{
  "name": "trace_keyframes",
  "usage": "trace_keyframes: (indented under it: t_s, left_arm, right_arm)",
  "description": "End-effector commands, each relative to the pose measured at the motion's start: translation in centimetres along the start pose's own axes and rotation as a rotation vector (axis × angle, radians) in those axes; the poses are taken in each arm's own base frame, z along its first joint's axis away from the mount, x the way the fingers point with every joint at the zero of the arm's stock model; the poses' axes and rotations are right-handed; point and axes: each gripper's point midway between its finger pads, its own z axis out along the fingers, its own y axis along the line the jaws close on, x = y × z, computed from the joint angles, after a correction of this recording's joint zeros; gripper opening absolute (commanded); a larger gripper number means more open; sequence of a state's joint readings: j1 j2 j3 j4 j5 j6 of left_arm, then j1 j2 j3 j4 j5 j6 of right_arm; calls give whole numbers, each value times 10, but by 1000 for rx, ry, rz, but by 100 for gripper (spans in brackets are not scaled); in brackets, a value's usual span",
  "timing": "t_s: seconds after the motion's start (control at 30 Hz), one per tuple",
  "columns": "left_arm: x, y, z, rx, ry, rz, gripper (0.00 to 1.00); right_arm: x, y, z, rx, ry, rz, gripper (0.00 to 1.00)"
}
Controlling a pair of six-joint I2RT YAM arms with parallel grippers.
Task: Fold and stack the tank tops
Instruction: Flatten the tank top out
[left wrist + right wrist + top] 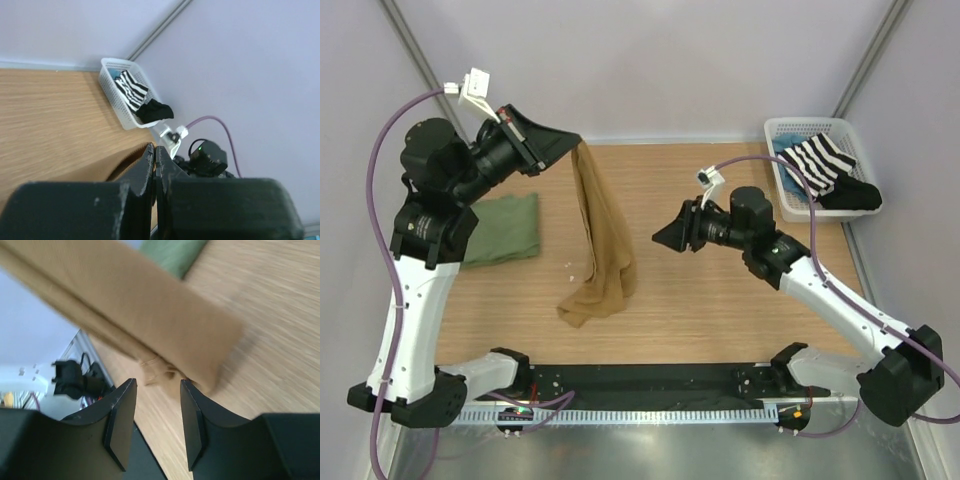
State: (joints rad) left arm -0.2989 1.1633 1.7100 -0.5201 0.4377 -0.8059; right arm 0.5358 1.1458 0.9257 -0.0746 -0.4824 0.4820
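The tan-brown tank top [602,240] hangs in a long strip from my left gripper [574,146], which is raised over the back of the table and shut on the top's upper end. Its lower end lies bunched on the wood. In the left wrist view the jaws [154,150] are pressed together with tan cloth [124,164] beside them. The olive green tank top [504,230] lies folded at the left, under my left arm. My right gripper [666,238] is open, right of the hanging cloth and apart from it. In its wrist view, the tan top [150,315] crosses just beyond the open gripper [158,385].
A white basket [790,128] at the back right corner holds a black-and-white striped garment [825,160] and a black garment [850,195]. The left wrist view also shows the basket [116,102]. A black strip [650,385] runs along the near table edge between the arm bases.
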Motion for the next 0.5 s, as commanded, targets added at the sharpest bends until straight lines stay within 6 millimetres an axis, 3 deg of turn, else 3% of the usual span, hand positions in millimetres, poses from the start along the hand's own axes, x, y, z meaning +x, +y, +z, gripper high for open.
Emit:
trace_keyframes:
  t_s: [0.0,0.17,0.3,0.47]
  left_arm:
    - [-25,-48,-11,146,-51,33,0]
    - [-34,-55,-10,167,-83,21,0]
    - [-35,-59,-7,185,-84,11,0]
    - [-33,-63,-3,197,-79,8,0]
  right_arm:
    - [-7,39,1,-134,-55,-133,46]
    - [12,53,16,-177,-30,-108,46]
    - [32,53,23,-196,-38,-90,54]
    - [38,52,36,-158,-32,-133,56]
